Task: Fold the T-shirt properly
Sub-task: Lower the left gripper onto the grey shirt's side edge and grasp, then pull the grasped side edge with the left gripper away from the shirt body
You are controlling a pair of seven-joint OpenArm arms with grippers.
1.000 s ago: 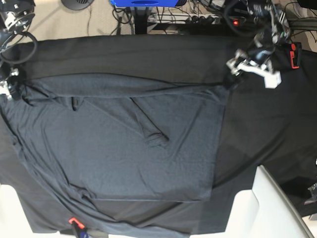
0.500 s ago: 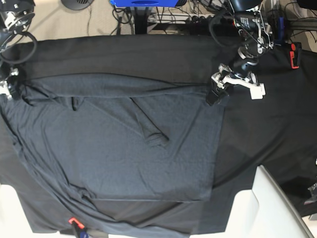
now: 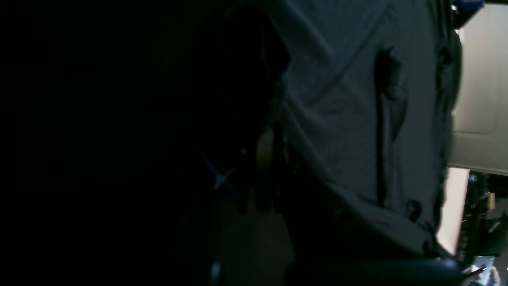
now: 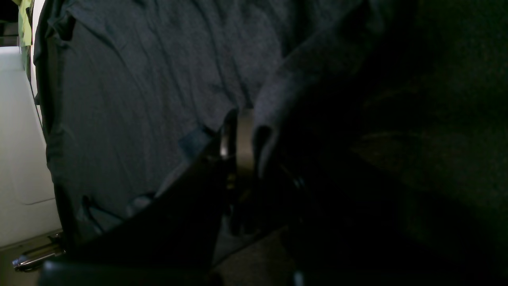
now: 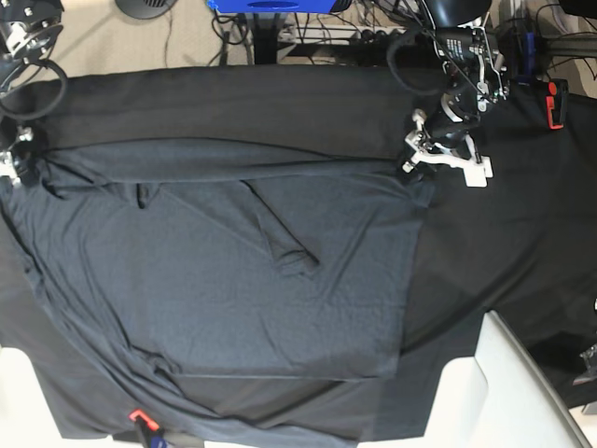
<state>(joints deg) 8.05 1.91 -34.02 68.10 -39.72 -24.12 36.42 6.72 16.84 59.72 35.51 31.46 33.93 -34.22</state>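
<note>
On my base feed I work across from the left edge. My right gripper sits there, jaws closed on the far left corner of the T-shirt, pinching a bunched fold of the grey knit; the right wrist view shows cloth gathered around the fingers. The T-shirt lies spread over the black table cloth, its far edge rolled into a long ridge, a creased flap near the middle and a folded layer along the near hem. At the right end of that ridge my left gripper is down on the shirt's far right corner, jaws drawn together on the fabric.
</note>
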